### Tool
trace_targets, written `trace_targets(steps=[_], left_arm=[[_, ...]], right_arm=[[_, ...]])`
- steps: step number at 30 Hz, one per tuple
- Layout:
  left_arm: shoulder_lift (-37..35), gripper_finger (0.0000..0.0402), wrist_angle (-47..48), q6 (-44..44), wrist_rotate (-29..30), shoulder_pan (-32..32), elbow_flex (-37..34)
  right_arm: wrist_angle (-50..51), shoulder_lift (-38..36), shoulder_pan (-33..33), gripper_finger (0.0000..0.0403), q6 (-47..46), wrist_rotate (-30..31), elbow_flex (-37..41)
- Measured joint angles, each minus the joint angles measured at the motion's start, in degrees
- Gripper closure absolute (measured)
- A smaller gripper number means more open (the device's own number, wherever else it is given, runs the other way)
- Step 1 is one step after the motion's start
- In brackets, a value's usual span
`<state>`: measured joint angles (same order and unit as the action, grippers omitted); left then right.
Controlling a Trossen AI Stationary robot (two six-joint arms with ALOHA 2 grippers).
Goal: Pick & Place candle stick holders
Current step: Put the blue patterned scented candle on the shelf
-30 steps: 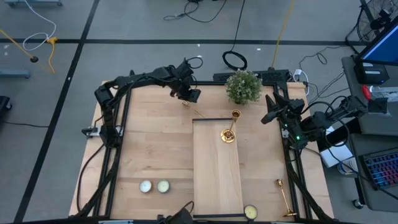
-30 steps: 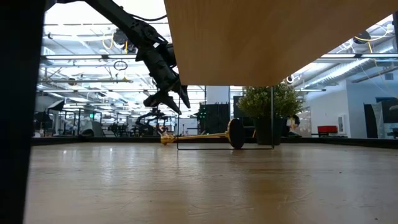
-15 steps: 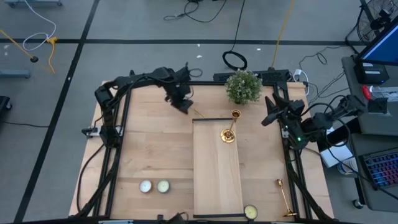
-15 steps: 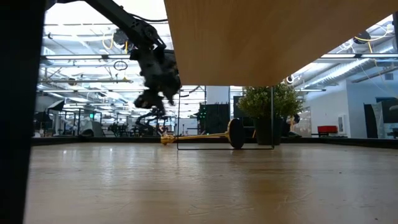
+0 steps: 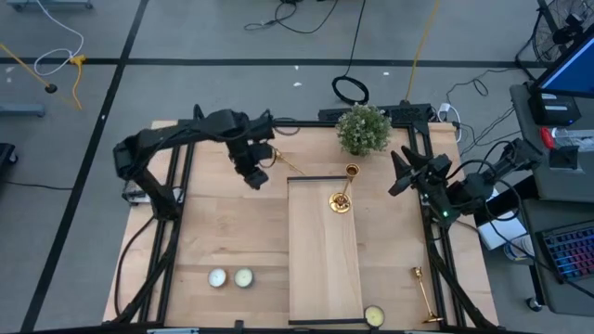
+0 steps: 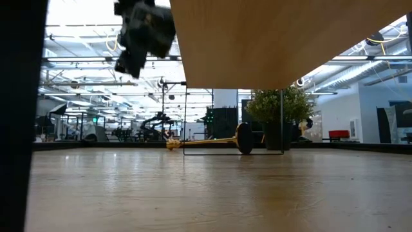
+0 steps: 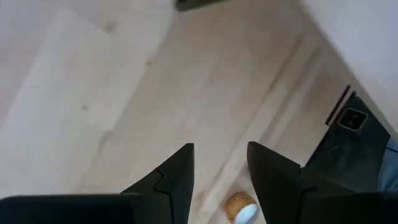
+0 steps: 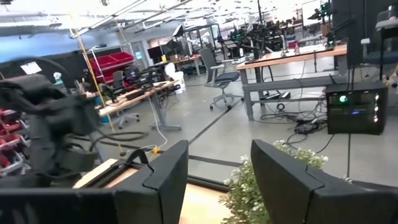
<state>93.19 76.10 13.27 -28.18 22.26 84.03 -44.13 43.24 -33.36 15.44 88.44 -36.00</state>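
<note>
- Left gripper (image 5: 252,176) hovers over the table (image 5: 223,232) just left of the raised board (image 5: 325,250), fingers (image 7: 177,171) apart, empty
- Right gripper (image 5: 396,176) waits at the right edge beside the plant (image 5: 363,129), fingers parted, empty
- One candlestick (image 5: 343,190) stands on the board's far end; a second (image 5: 283,161) seems to lie beside the left gripper; a third (image 5: 425,295) lies at the near right

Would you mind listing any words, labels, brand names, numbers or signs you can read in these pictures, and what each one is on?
No text can be read in any view.
Candlesticks, candles, plant, table: no markings visible.
Screen at the high view's right edge: contents too small to read.
Room in the right wrist view: box with small lights, nothing legible.
</note>
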Motion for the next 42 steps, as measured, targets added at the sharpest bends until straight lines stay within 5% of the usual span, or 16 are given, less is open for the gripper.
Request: trace_targets(steps=[12, 23, 34, 42], left_arm=[[-9.04, 0.0250, -1.77, 16.45, 15.59, -24.47, -0.02], [-9.19, 0.0250, -6.70, 33.69, 30.17, -47.80, -0.02], [-9.19, 0.0250, -8.98, 53.44, 44.19, -59.33, -1.16], [-9.17, 0.0250, -17.47, 63.40, 40.52, -60.29, -9.22]], right_arm=[[-0.23, 1.97, -3.71, 0.0232, -5.78, -0.20, -0.01], [-0.91, 4.00, -7.54, 0.0232, -8.71, -0.20, -0.01], [-0.88, 7.13, -9.63, 0.0232, -14.02, -0.22, -0.01], [-0.89, 8.51, -12.56, 0.0232, -16.64, -0.26, -0.01]])
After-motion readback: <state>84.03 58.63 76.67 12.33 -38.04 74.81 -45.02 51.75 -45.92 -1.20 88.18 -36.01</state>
